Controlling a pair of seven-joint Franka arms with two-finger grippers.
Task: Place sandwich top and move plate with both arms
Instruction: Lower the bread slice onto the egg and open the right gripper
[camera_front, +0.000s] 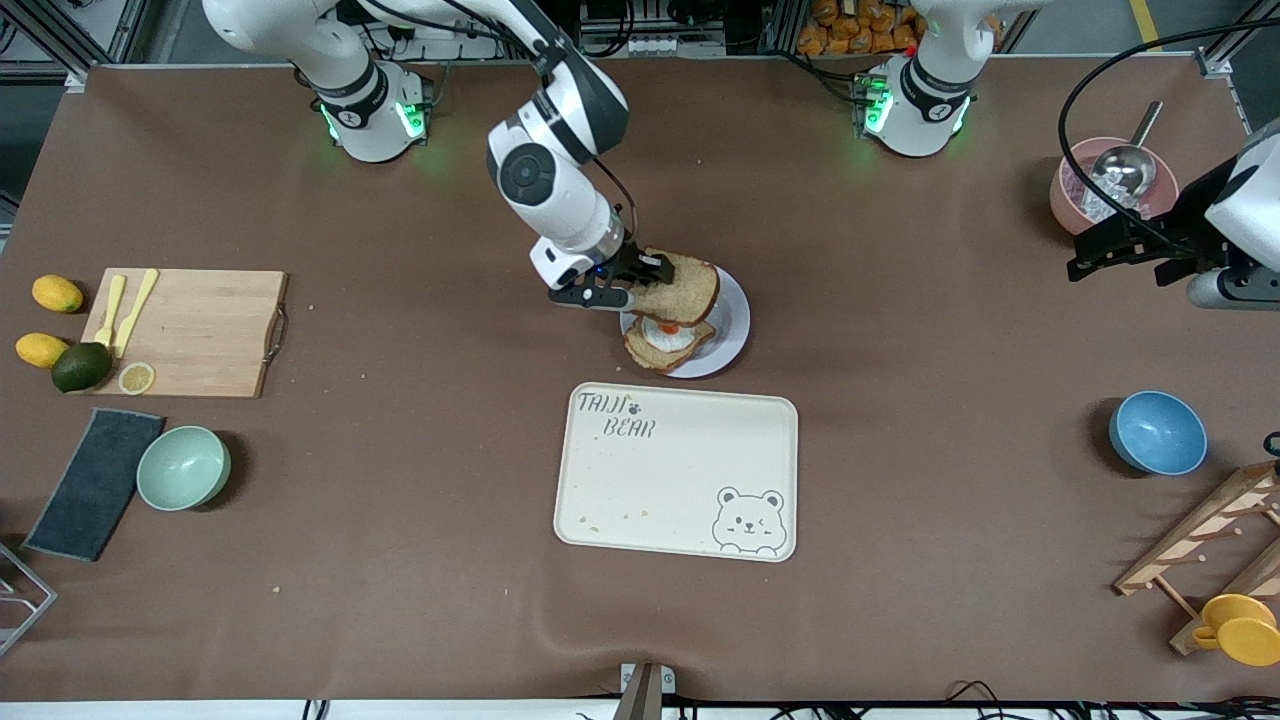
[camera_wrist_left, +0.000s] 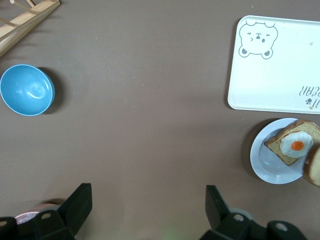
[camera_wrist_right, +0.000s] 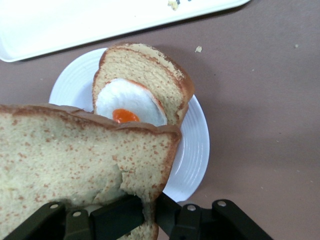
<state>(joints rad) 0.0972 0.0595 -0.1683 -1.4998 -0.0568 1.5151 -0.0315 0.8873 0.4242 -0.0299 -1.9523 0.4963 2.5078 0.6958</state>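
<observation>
1. My right pincer (camera_front: 640, 283) is up in the air mid-worktop, clamped tight, its arm bent down from its base.
2. My left pincer (camera_wrist_left: 145, 210) waits at its own end, spread wide.

The right claw (camera_front: 655, 285) is gripping the sandwich top (camera_front: 685, 290) over the plate (camera_front: 725, 330), above the egg-topped slice (camera_front: 668, 340). The left claw (camera_front: 1120, 255) is waiting, open, high over the table near the pink bowl (camera_front: 1075, 190).

brown table (camera_front: 420, 560) carried plate (camera_front: 733, 325) under right gripper (camera_front: 640, 283), bear-print tray (camera_front: 676, 470) just beside plate. blue bowl (camera_front: 1157, 432) and pink bowl (camera_front: 1070, 195) lay near left gripper (camera_front: 1125, 250). cutting board (camera_front: 200, 330), green bowl (camera_front: 183, 467), dark cloth (camera_front: 95, 483) well apart from both.
</observation>
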